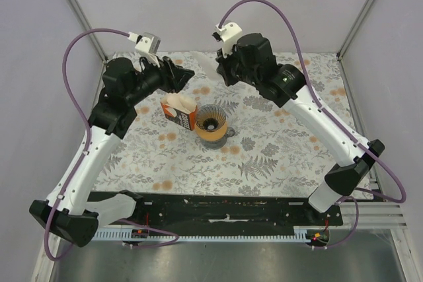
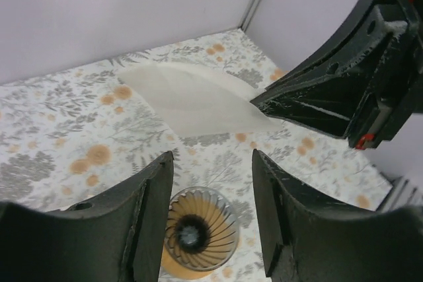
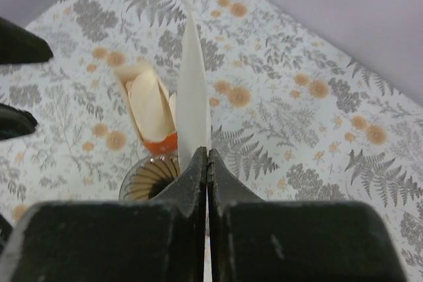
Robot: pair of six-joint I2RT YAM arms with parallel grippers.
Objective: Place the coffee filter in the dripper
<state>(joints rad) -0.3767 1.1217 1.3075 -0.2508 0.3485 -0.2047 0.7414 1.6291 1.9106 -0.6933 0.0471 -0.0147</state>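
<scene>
My right gripper is clamped together on the lower edge of the filter, which hangs in the air, flat and folded, in the upper middle of the left wrist view. It is above the table and touches nothing else. My left gripper stands apart and empty, near the paper but not on it. The dripper sits at the centre of the top view, below and clear of the filter, with the carton just beside it on its left. The main risk, I judge, is that the paper goes down flat: unopened, it would bridge the rim or stand on edge and tip out instead of seating as a cone. Only 1 thin edge is pinched, so a quick swing could bend the sheet or pull it free. If my left fingers close on it off-centre they could crease or tear it. A low approach could also knock the light dripper or the carton. I cannot tell how deep the paper sits between my right fingers, nor whether its 2 layers have parted at all. In the left wrist view the dripper is cut off at the bottom edge. In the right wrist view my own fingers hide most of it, and its handle shows only faintly from above.
</scene>
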